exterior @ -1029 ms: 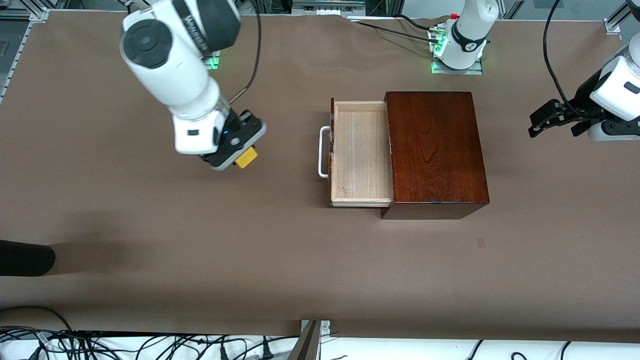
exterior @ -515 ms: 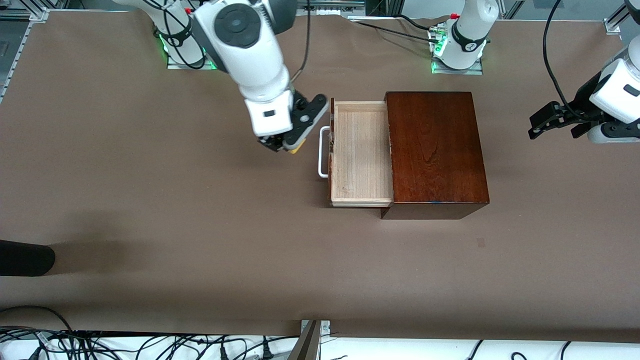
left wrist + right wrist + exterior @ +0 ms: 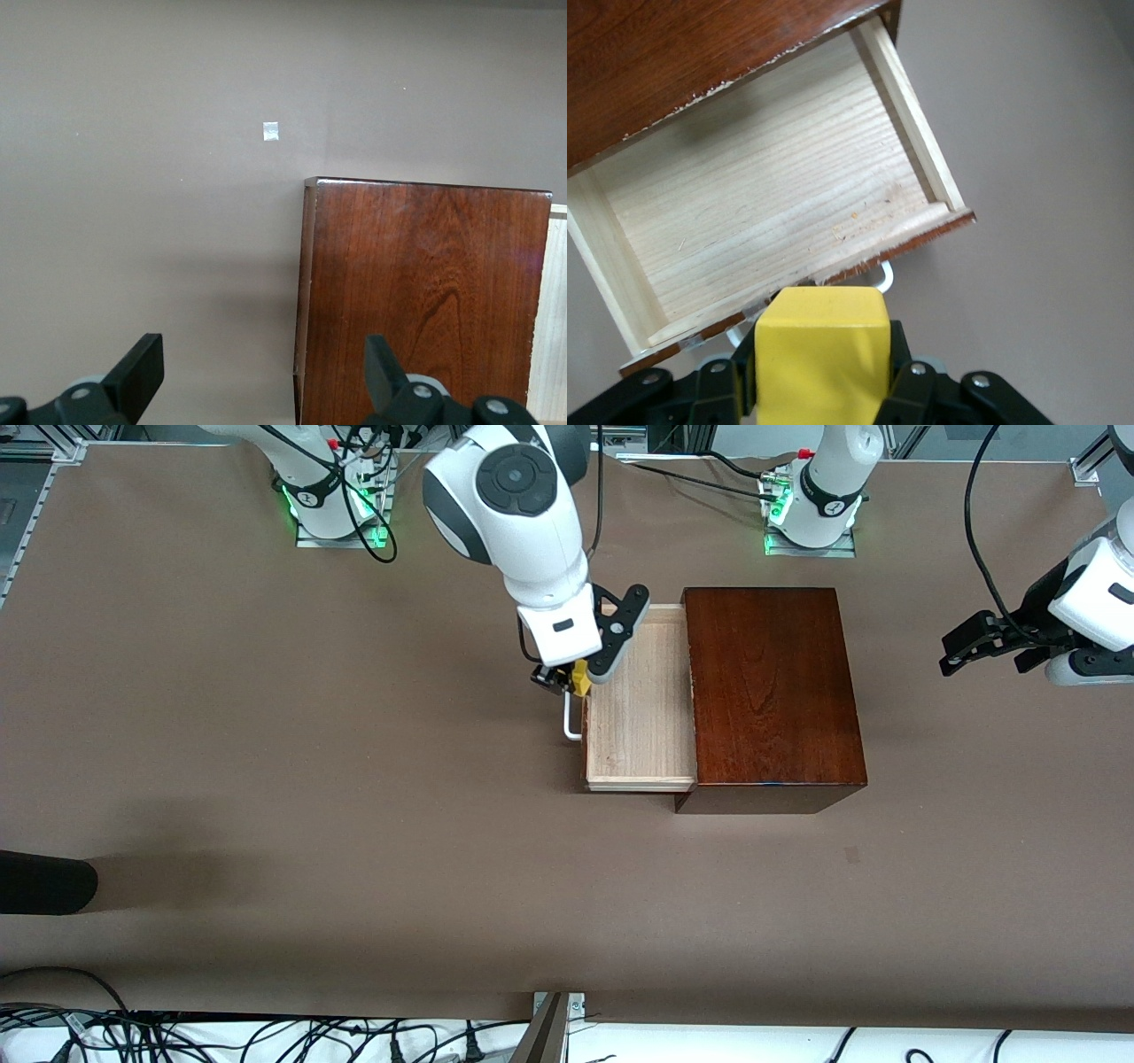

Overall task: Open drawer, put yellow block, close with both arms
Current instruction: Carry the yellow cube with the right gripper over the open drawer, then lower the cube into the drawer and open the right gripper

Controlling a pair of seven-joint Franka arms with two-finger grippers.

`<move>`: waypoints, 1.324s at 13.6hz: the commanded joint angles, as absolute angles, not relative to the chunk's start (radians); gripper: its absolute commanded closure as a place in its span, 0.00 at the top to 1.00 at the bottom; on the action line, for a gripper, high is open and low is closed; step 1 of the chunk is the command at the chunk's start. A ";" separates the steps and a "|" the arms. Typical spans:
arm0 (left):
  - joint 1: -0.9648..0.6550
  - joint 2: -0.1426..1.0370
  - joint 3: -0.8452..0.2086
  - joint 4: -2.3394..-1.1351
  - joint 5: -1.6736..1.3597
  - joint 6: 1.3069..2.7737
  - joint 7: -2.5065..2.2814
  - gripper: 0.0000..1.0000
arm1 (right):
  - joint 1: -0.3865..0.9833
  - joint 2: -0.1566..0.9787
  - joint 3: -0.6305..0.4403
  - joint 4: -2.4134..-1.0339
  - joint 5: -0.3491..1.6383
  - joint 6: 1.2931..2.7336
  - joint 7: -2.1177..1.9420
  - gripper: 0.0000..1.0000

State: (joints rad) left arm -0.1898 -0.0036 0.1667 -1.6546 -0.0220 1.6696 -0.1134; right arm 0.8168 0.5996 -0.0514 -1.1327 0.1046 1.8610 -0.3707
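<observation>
R gripper [image 3: 567, 680], clamped on the yellow block [image 3: 580, 680], has swung from bare table to over the drawer [image 3: 640, 735] front edge and handle [image 3: 571, 726], block at the tray's 9 o'clock; release is close. L gripper [image 3: 983, 646] waits wide open off the box [image 3: 771, 691] at 3 o'clock

The drawer [image 3: 640, 717] tray stands open from above; the mahogany box [image 3: 771, 691] roofs its inner part.

White arms [image 3: 532, 531] with dark grey joints, black cables, and green-lit bases [image 3: 811, 536].
</observation>
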 commanded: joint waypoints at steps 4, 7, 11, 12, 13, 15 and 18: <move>-0.161 0.011 0.163 -1.614 -0.031 1.663 -0.095 1.00 | 0.882 0.716 -0.049 -1.022 0.077 1.919 -0.407 0.07; -0.161 0.011 0.164 -1.614 -0.032 1.661 -0.095 1.00 | 0.896 0.761 -0.049 -1.022 0.074 2.000 -0.407 0.07; -0.160 0.012 0.163 -1.614 -0.032 1.661 -0.095 1.00 | 0.920 0.807 -0.048 -1.023 0.003 2.031 -0.419 0.07; -0.160 0.012 0.164 -1.614 -0.032 1.661 -0.095 1.00 | 0.928 0.814 -0.049 -1.025 0.003 2.033 -0.425 0.07; -0.160 0.012 0.163 -1.614 -0.032 1.661 -0.095 1.00 | 0.928 0.819 -0.048 -1.029 0.003 2.037 -0.423 0.07; -0.158 0.012 0.164 -1.614 -0.032 1.661 -0.095 1.00 | 0.931 0.839 -0.048 -1.032 0.003 2.066 -0.422 0.07; -0.156 0.012 0.164 -1.614 -0.032 1.660 -0.095 1.00 | 0.948 0.847 -0.048 -1.071 0.003 2.137 -0.416 0.07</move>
